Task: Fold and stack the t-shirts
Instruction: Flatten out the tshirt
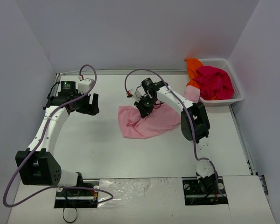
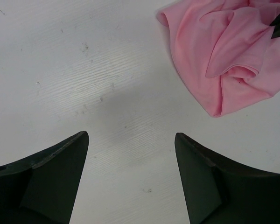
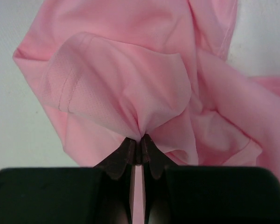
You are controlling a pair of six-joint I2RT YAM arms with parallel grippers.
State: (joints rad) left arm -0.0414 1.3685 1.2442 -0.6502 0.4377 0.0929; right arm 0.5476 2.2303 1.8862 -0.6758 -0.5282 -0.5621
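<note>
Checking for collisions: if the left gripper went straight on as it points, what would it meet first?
Likely the bare table seen between its open fingers; the pink t-shirt lies off to the side.

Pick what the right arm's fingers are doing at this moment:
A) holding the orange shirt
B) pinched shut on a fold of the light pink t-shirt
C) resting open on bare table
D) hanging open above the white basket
B: in the right wrist view, the right arm's fingers meet tip to tip with a bunched fold of the light pink t-shirt caught between them.
</note>
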